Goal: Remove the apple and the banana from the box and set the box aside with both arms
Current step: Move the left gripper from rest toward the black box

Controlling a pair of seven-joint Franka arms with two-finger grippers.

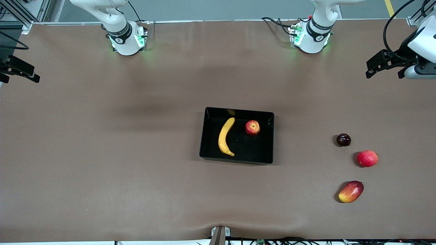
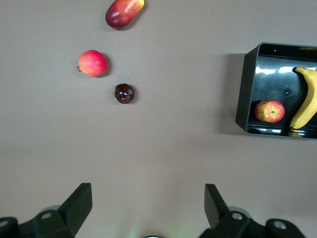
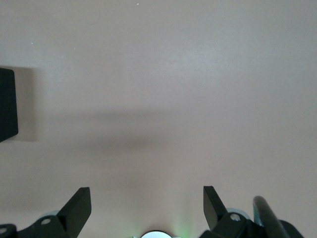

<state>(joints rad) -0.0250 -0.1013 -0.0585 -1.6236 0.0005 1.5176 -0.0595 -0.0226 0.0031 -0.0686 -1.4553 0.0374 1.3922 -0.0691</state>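
Note:
The black box (image 1: 238, 111) sits mid-table, and its wall (image 2: 241, 94) shows in the left wrist view. Inside it lie the yellow banana (image 1: 224, 136) (image 2: 307, 99) and, beside it, the small streaked red apple (image 1: 252, 127) (image 2: 270, 111). My left gripper (image 2: 148, 198) hangs open and empty high over bare table, between its base (image 1: 311, 37) and the loose fruits. Equally high, my right gripper (image 3: 147, 198) is open and empty over bare table toward the right arm's end. Only a corner of the box (image 3: 7, 104) shows in its wrist view.
Three loose fruits lie on the table toward the left arm's end: a dark plum (image 1: 343, 140) (image 2: 124, 93), a larger plain red fruit (image 1: 367, 158) (image 2: 92, 63) and a red-yellow mango (image 1: 351, 191) (image 2: 124, 11) nearest the front camera. The right arm's base (image 1: 126, 37) stands at the table's back edge.

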